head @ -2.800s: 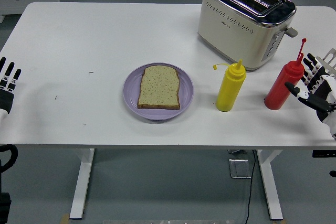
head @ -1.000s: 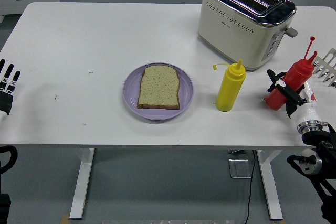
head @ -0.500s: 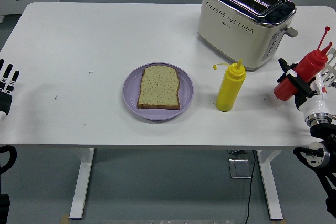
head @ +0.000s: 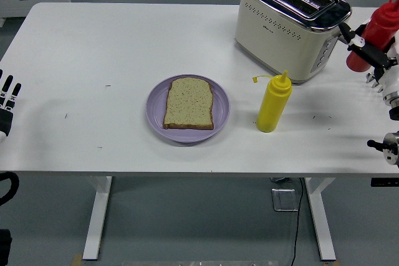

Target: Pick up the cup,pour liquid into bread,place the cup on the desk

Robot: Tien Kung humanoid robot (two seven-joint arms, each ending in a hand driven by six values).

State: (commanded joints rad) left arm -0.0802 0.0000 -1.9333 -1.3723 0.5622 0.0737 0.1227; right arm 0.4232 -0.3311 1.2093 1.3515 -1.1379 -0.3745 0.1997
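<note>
The red squeeze bottle [head: 378,31] is held off the table [head: 93,48] at its right edge, tilted with its nozzle toward the upper right, beside the toaster [head: 290,25] in the far right corner. The right hand [head: 373,51] grasps it around the body. A yellow squeeze bottle [head: 274,103] stands upright just in front of the toaster. Left of it, near the front edge's middle, a slice of bread [head: 189,103] lies on a purple plate [head: 158,116]. The left hand [head: 6,99] rests at the left edge, fingers relaxed and straight.
</note>
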